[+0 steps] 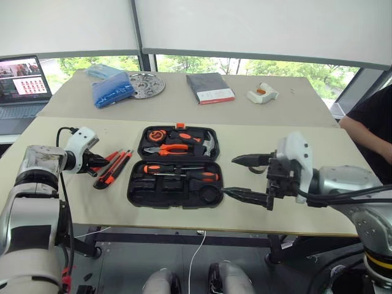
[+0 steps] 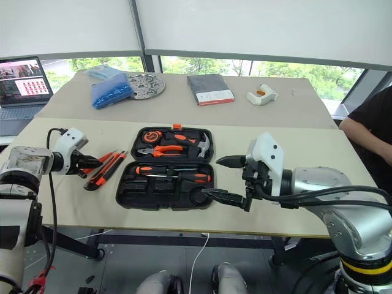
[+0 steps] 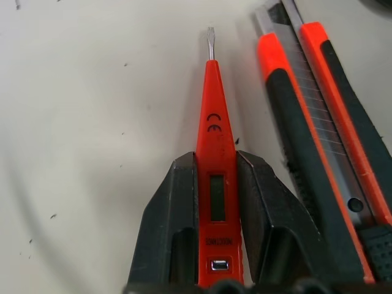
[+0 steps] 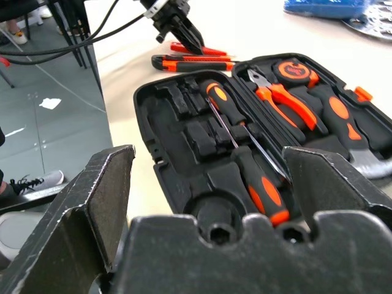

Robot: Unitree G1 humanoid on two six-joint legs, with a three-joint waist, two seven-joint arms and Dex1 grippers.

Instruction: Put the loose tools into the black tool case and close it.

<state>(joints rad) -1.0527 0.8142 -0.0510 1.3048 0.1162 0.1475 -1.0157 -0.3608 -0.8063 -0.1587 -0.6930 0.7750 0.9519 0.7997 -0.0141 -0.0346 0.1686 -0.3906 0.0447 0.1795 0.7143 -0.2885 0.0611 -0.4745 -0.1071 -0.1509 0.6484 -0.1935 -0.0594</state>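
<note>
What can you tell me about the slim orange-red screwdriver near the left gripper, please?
The slim orange-red screwdriver is a tester type: a glossy plastic body with a small dark window, embossed CE mark and short flat metal tip. It lies flat on the pale table, parallel to the utility knife beside it. The left gripper has both black fingers pressed against its sides.

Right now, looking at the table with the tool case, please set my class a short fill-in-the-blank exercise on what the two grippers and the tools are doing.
1. The left gripper has its fingers on either side of the slim ____ screwdriver.
2. The utility knife lies on the table outside the black tool case, whose lid is ____.
3. The right gripper is ____ and holds nothing.
4. Two black-and-orange screwdrivers already lie ____ the case.

Missing words: orange-red; open; open; inside
</note>
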